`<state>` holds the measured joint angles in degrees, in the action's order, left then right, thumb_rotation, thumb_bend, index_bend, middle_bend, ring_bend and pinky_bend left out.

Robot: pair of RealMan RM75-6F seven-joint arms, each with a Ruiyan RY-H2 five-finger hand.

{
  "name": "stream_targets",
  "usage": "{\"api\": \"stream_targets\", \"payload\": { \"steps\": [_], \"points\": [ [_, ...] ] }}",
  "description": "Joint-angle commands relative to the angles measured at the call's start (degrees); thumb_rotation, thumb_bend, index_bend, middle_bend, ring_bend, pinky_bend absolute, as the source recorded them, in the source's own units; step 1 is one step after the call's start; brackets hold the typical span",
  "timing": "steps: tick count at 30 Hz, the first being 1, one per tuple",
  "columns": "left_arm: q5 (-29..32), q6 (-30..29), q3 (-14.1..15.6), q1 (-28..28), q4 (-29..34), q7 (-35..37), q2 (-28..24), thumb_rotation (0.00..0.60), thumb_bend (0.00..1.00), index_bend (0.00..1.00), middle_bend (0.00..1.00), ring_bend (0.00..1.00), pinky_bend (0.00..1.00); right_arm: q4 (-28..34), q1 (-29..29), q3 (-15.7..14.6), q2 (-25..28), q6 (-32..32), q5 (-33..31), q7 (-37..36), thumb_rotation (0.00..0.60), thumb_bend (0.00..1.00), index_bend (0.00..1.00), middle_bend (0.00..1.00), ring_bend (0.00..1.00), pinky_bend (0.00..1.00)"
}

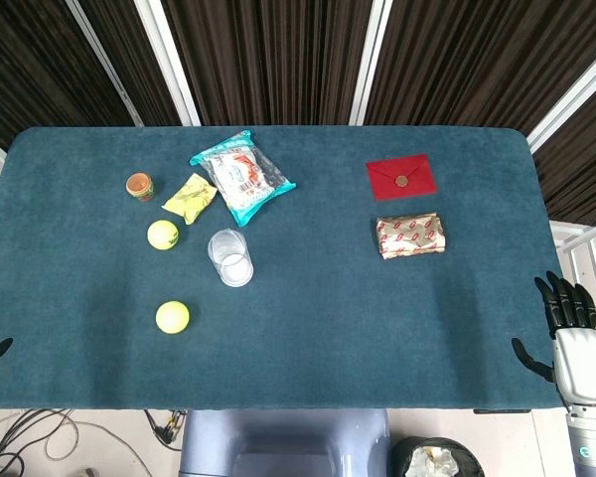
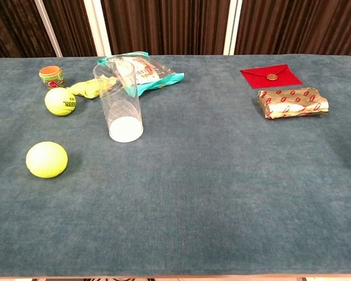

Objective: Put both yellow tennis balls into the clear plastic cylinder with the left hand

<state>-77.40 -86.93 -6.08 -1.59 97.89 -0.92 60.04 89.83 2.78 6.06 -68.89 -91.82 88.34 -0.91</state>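
Across the blue table (image 1: 377, 328) we find both tennis balls (image 1: 162, 235) (image 1: 172, 316) outside the upright cylinder (image 1: 229, 257), left-frame; right hand (image 1: 574, 328) empty, fingers straight; left hand's state we cannot tell.

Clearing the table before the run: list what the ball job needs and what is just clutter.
Needed:
near tennis ball
far tennis ball
clear plastic cylinder

Clutter:
small orange pot
yellow packet
teal snack bag
red envelope
gold-and-red wrapped packet

A bench (image 1: 308, 328) covered in dark teal felt fills both views; behind it hang dark brown pleated curtains (image 1: 268, 60) crossed by white frame bars (image 1: 169, 60). Cables (image 1: 40, 432) and a bin (image 1: 437, 459) sit on the pale floor below
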Motion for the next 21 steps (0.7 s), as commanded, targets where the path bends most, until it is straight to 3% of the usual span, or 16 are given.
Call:
{"api": "stream_targets", "payload": {
  "steps": [1,6,11,21],
  "points": [
    [2.79,-0.20,-1.34,-0.03,4.21,-1.60,2.10,0.600,0.01,0.10,0.00,0.00,0.11,-0.02,-0.01,0.05,-0.01,-0.05,-0.06,0.04,0.600,0.34,0.00,0.02,0.02,0.00],
    [2.07,-0.94,-1.28,-0.38,2.44,-4.62,2.43,0.600,0.01,0.10,0.00,0.00,0.11,0.16,-0.09,0.03,0.10,-0.35,0.20,-0.24,0.600,0.34,0.00,0.02,0.02,0.00],
    [-1.34,-2.15,0.31,0.73,-0.58,-1.53,1.41,0.600,0.01,0.10,0.00,0.00,0.11,0.21,-0.14,-0.11,0.14,-0.51,0.51,-0.22,0.600,0.34,0.00,0.02,0.02,0.00],
    [-2.28,-1.36,1.22,1.07,-1.89,0.75,0.46,0.600,0.01,0.09,0.00,0.00,0.11,0.25,-0.36,0.00,0.52,-0.80,0.34,-1.00,0.600,0.34,0.00,0.02,0.02,0.00]
  ]
}}
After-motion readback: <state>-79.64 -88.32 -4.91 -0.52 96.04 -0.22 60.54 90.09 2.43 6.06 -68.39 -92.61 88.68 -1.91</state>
